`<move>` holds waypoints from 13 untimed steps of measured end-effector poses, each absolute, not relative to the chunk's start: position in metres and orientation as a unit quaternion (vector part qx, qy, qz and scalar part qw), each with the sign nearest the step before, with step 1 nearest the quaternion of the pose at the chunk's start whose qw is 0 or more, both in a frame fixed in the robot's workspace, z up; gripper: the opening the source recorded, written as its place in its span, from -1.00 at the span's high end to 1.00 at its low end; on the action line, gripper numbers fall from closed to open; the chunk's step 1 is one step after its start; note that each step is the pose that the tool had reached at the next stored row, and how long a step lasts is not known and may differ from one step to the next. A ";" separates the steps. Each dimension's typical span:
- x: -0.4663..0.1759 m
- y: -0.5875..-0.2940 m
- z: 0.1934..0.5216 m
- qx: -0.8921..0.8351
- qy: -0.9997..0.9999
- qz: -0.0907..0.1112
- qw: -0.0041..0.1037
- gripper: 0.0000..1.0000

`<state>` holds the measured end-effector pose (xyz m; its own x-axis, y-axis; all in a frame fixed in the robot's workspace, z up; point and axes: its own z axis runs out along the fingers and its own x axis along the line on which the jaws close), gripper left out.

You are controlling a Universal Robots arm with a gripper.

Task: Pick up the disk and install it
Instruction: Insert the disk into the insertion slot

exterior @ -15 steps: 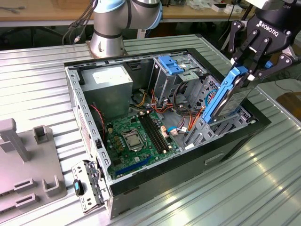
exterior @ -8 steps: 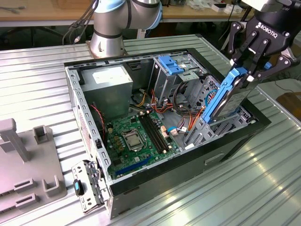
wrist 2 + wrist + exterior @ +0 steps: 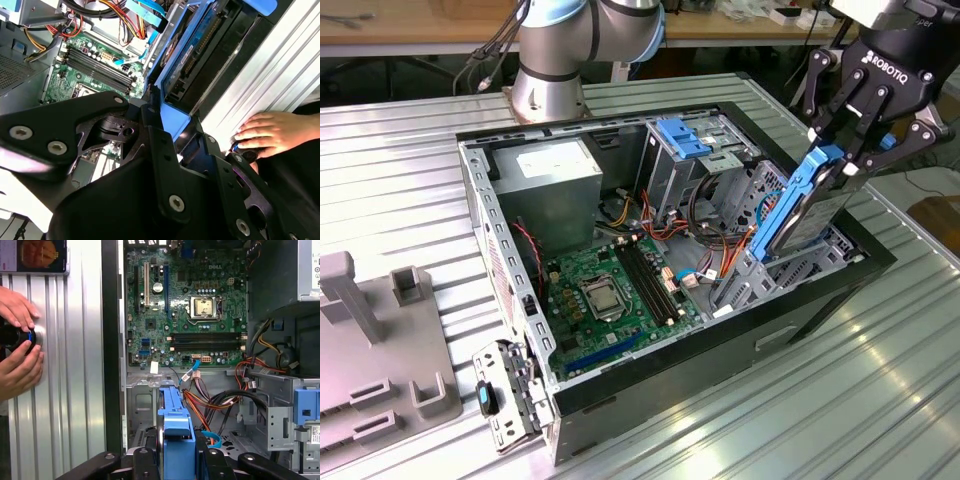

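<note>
The disk (image 3: 808,208), a grey drive in a bright blue carrier, stands steeply tilted over the drive bay (image 3: 790,268) at the open computer case's side on the exterior view's right. Its lower end reaches down into the bay. My gripper (image 3: 845,158) is shut on the carrier's upper end tab. In the second wrist view the disk (image 3: 192,55) runs away from the black fingers (image 3: 150,112) that clamp its blue edge. The first wrist view looks down along the blue carrier (image 3: 175,422), held in my gripper (image 3: 176,456).
Inside the case (image 3: 620,385) lie the motherboard (image 3: 610,290), a grey power-supply box (image 3: 555,175), cable bundles (image 3: 215,400) and a light-blue latch plate (image 3: 685,135). A person's hands (image 3: 17,347) hold a black knob on the ribbed table beside the case. A grey fixture (image 3: 370,350) sits at the exterior view's left.
</note>
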<state>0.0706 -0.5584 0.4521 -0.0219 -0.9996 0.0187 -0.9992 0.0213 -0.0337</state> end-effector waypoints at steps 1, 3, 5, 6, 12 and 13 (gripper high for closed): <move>0.071 -0.558 0.452 -0.699 0.715 -0.019 0.005 0.26; 0.071 -0.558 0.452 -0.699 0.715 -0.019 0.005 0.26; 0.071 -0.558 0.451 -0.699 0.715 -0.019 0.005 0.26; 0.071 -0.558 0.450 -0.699 0.715 -0.019 0.005 0.26; 0.071 -0.558 0.445 -0.699 0.715 -0.018 0.005 0.26; 0.071 -0.558 0.444 -0.699 0.715 -0.018 0.005 0.26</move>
<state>0.0706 -0.5584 0.4442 -0.0219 -0.9996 0.0183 -0.9992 0.0213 -0.0337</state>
